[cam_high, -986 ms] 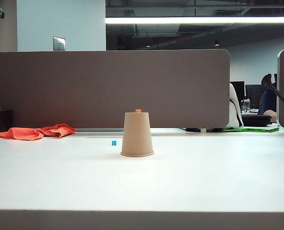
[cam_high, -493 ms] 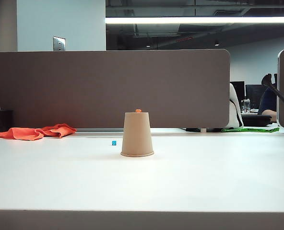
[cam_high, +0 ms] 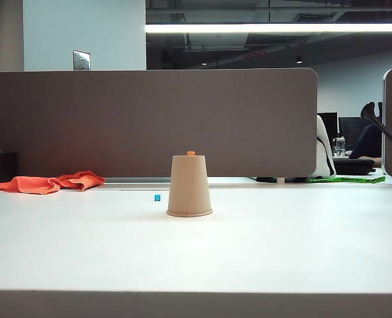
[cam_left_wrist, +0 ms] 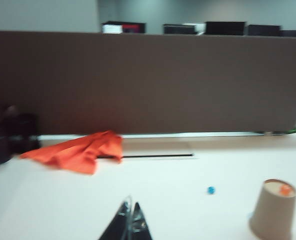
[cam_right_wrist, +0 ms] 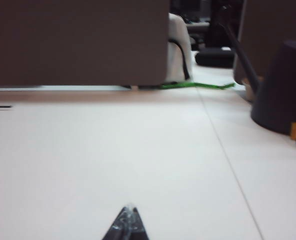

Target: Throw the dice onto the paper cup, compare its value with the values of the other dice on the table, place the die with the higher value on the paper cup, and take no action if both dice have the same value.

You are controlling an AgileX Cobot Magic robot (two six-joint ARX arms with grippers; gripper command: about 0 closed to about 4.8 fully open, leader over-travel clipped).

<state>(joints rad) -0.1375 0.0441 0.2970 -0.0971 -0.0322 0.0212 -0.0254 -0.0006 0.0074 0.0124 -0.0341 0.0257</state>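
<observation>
The left gripper (cam_left_wrist: 129, 220) has its fingers pressed together on nothing, hanging above the bare table (cam_high: 282, 245) well short of the paper cup (cam_high: 189, 185). The right gripper (cam_right_wrist: 128, 222) is likewise pinched together and empty, well above an open stretch of the table, touching no object. The cup stands upside down with the orange die (cam_high: 191, 153) on its upturned base (neither gripper shows in the exterior view), and the blue die (cam_high: 157, 197) lies on the table just beside it, toward the orange cloth (cam_high: 47, 182).
</observation>
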